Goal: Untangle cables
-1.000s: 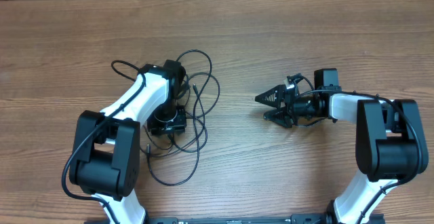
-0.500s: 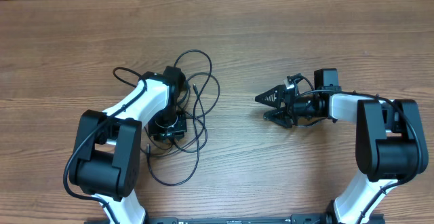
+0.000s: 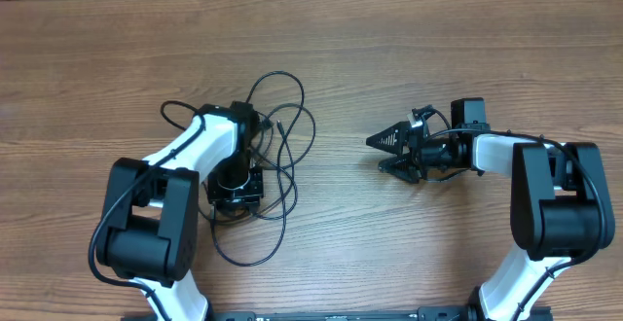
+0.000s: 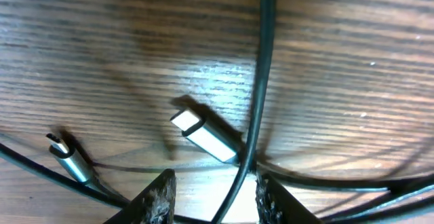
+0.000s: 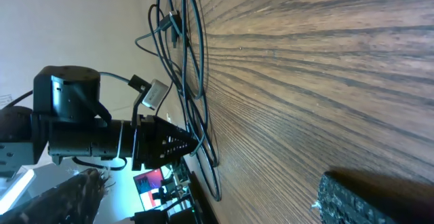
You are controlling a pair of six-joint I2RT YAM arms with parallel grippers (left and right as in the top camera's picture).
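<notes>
Nearest the robot's base, a low loop of the cables [image 3: 279,226] is lying on the wooden table [image 3: 409,49] just beside the left arm. A little farther out, the left gripper [image 3: 237,187] is pointing down into the tangle. In the left wrist view its two fingertips [image 4: 160,198] are standing partly spread, with one black strand [image 4: 260,95] running through the gap between them; neither tip is visibly pressing on it. Just beyond the tips a silver-tipped plug [image 4: 203,134] is resting flat on the wood, and a second, smaller plug [image 4: 68,157] is lying off to one side. Across the table, well apart from the tangle, the right gripper [image 3: 376,153] is hovering with its pincer spread wide, holding nothing and aiming toward the cables. Farthest out, thin loops are arching beyond the left wrist.
</notes>
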